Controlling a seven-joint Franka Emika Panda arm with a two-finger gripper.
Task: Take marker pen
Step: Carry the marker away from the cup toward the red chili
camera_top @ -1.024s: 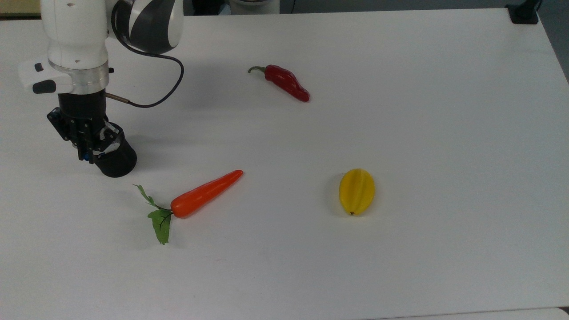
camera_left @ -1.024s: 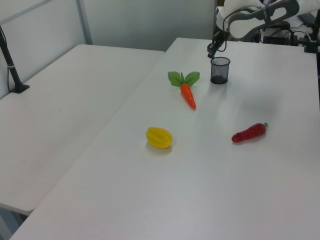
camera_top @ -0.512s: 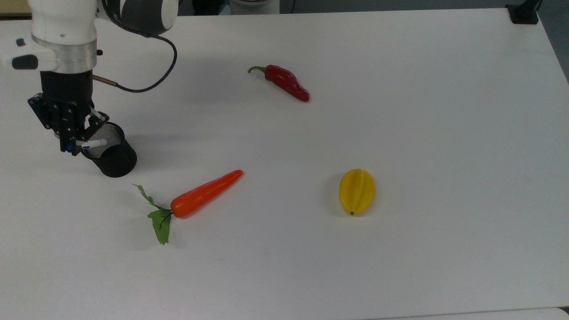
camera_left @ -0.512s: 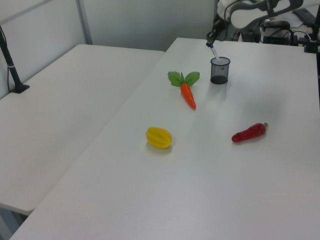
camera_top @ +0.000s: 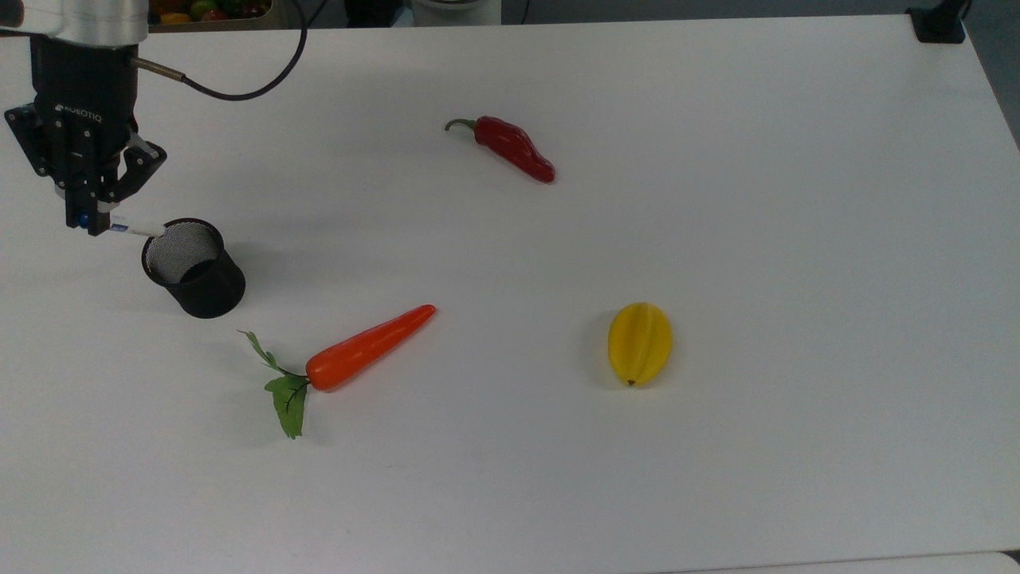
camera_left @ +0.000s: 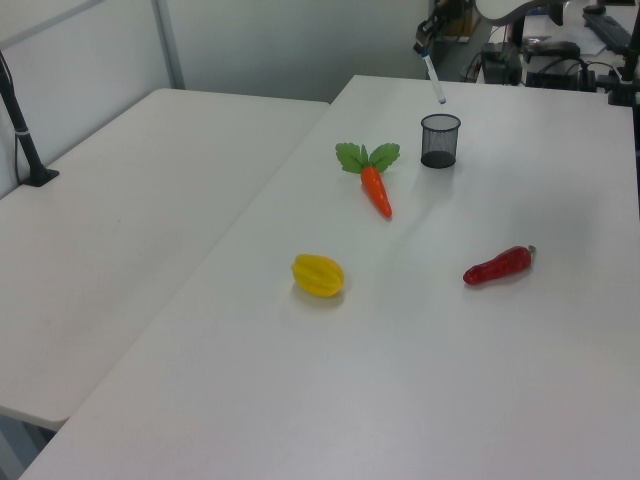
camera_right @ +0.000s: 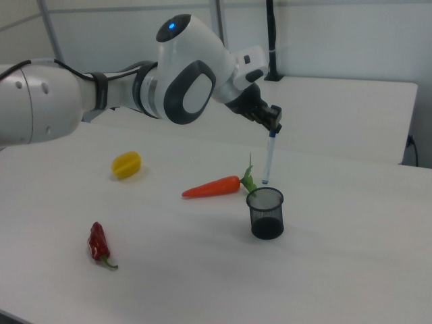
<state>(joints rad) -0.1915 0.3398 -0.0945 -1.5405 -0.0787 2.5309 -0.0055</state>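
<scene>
- now the gripper (camera_right: pixel 273 128) is clamped on the capped top end of the marker pen (camera_right: pixel 269 159), so the barrel hangs almost upright.
- pen's lower tip sits just above the rim of the black mesh cup (camera_right: pixel 265 212), clear of it in the right view; likely held high to clear the rim.
- cup stands upright on the counter (camera_top: pixel 717 478).
- carrot (camera_top: pixel 368 347) lies near the cup; red chilli (camera_top: pixel 514 149) and yellow fruit (camera_top: pixel 640 343) are well apart, out of the way.
</scene>
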